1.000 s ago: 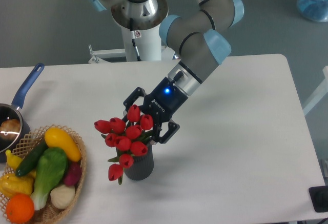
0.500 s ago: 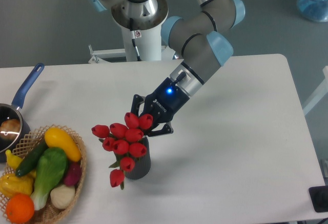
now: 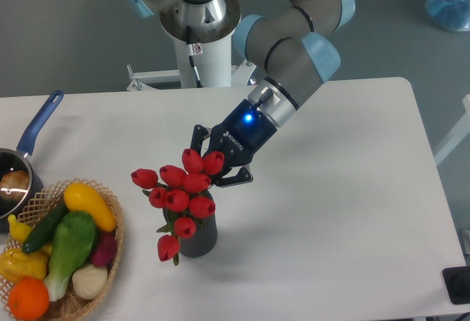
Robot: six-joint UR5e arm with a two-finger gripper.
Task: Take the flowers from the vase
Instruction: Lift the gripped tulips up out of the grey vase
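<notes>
At the near left edge of the desk (image 3: 352, 211) sits a wicker basket (image 3: 110, 262) of vegetables. Beside it, the dark vase (image 3: 200, 237) stands upright with bare desk reaching right to the far edge. The flowers (image 3: 180, 196) rise from its mouth, stems inside it. Behind their top buds, the gripper (image 3: 217, 165) has its jaws drawn in on the bunch. Further left, a blue-handled pot (image 3: 22, 167) overhangs the picture's border.

One vase (image 3: 198, 239), ten red tulips (image 3: 181, 196), one basket (image 3: 109, 262), one pot (image 3: 18, 174), one tool (image 3: 219, 167)
</notes>
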